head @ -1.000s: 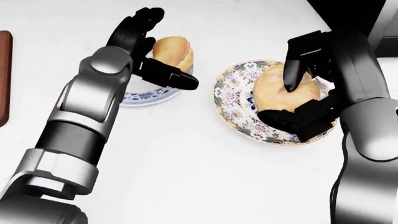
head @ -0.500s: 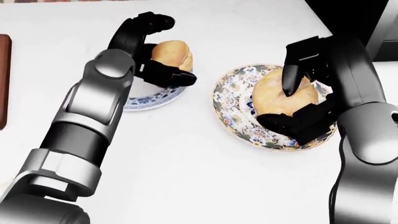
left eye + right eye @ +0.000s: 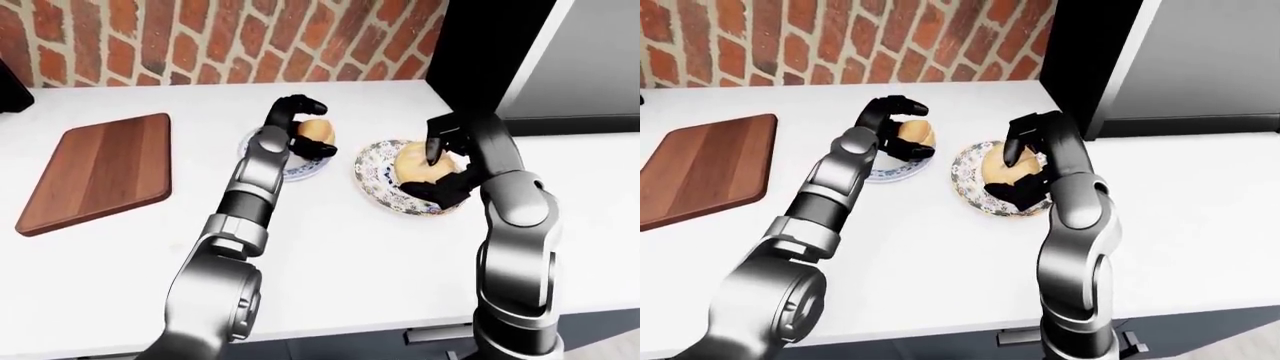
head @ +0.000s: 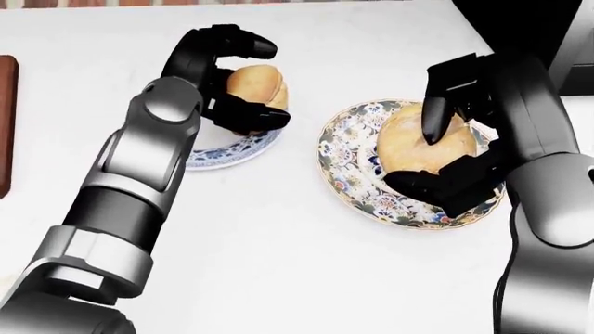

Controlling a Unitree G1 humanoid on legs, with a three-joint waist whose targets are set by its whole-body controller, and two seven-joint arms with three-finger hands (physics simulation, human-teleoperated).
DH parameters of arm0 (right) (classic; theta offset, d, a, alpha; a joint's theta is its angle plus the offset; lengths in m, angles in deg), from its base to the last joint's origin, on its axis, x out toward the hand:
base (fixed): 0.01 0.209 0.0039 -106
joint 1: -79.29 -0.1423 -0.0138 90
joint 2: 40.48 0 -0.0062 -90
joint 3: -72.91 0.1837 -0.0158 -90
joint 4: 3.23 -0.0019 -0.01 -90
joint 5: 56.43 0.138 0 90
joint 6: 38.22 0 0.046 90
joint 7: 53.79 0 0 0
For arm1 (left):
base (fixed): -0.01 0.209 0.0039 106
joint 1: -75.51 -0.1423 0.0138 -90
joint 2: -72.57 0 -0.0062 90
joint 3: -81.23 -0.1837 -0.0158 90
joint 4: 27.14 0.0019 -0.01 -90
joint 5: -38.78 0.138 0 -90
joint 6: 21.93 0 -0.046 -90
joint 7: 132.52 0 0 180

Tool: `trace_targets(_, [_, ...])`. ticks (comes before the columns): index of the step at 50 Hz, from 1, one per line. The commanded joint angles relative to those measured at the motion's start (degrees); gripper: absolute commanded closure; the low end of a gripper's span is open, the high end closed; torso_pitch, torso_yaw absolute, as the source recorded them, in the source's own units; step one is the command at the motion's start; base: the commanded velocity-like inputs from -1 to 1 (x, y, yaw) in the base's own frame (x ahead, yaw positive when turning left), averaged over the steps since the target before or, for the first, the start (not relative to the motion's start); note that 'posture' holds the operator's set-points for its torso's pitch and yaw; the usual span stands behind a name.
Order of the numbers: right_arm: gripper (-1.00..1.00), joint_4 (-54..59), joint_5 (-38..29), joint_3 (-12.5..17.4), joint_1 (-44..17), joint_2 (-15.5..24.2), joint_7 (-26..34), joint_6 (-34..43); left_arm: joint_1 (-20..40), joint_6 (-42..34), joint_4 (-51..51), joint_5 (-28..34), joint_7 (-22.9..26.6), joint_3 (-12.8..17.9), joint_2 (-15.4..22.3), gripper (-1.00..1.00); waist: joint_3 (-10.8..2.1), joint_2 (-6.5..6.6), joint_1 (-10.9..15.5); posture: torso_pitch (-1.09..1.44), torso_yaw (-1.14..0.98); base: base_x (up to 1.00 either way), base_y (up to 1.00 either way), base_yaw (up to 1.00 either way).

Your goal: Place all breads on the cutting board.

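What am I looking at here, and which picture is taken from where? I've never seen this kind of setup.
It is a simulated humanoid robot seen from cameras on its own head: one looks steeply down, two eye views look wider. On the white counter lie a wooden cutting board with nothing on it and two patterned plates. The left hand curls round a bread roll on the smaller plate. The right hand closes round a larger roll on the bigger plate. Neither roll looks lifted yet.

The left hand (image 4: 225, 76) curled its fingers (image 4: 248, 44) over and round the roll (image 4: 256, 83); the view shifted slightly.
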Motion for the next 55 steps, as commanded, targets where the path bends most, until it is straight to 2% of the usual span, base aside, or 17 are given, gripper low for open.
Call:
trace_targets(1, [1.0,-1.69,-0.41,0.28,-1.48,0.35,-0.7,-1.44,2.5,0.46,-2.61,-0.48,0.12,0.37,0.5,-0.04,-1.6,-0.14,-0.01,0.0,0.0,0.0,0.0,0.0])
trace_targets(12, [1.0,-2.95,-1.95,-0.3,-2.61,0.46,0.75,0.26,2.09,-7.73,-15.01,-3.64,2.4,0.96,1.86,0.11,-1.16,0.05,-0.16,0.0,0.0,0.0,0.0,0.0])
trace_targets(25, [1.0,-4.87,-3.88,0.17,-6.12,1.32,3.81,2.4,-3.11,-28.21,-47.99,-5.43,9.38,1.61,5.88,0.22,-0.38,0.5,-0.3,0.0,0.0,0.0,0.0,0.0])
trace_targets(26, [1.0,-4.83,-3.89,0.13,-6.21,1.28,3.75,2.36,-3.22,-29.39,-49.7,-5.69,9.84,2.1,6.33,0.4,-0.33,0.53,-0.3,0.0,0.0,0.0,0.0,0.0])
trace_targets(28, [1.0,-4.81,-3.99,0.07,-6.38,1.26,3.68,2.35,-3.87,-31.3,-52.77,-6.16,10.28,2.53,6.95,0.52,-0.25,0.56,-0.31,0.0,0.0,0.0,0.0,0.0])
trace_targets(30, [1.0,-4.75,-4.16,-0.09,-6.56,1.24,3.66,2.3,-4.92,-33.39,-56.53,-6.74,10.73,3.13,7.7,0.95,-0.16,0.58,-0.32,0.0,0.0,0.0,0.0,0.0])
trace_targets(31, [1.0,-4.82,-4.25,-0.13,-6.61,1.22,3.75,2.38,-5.2,-34.08,-57.58,-6.99,10.79,3.23,7.92,1.0,-0.14,0.61,-0.32,0.0,0.0,0.0,0.0,0.0])
trace_targets(38, [1.0,-5.39,-6.09,-1.26,-7.55,1.04,5.24,3.26,-8.52,-36.91,-64.44,-9.08,11.3,4.6,10.26,1.0,0.02,0.74,-0.21,0.0,0.0,0.0,0.0,0.0])
trace_targets(50, [1.0,-5.29,-7.95,-0.99,-7.96,0.48,6.79,2.92,-9.6,-38.56,-67.4,-11.33,10.54,5.43,11.27,1.0,0.11,0.81,-0.1,0.0,0.0,0.0,0.01,0.0])
trace_targets(51, [1.0,-5.31,-8.1,-1.05,-8.07,0.42,6.9,3.05,-9.6,-38.62,-67.42,-11.52,10.43,5.5,11.35,1.0,-0.86,1.04,-0.09,0.0,0.0,-0.1,0.05,0.0])
trace_targets(55, [1.0,-5.05,-8.24,-1.16,-8.29,0.07,6.97,2.96,-9.77,-38.71,-67.7,-12.12,10.14,5.59,11.7,1.0,-1.88,1.27,0.36,0.0,0.0,-0.33,0.1,0.0])
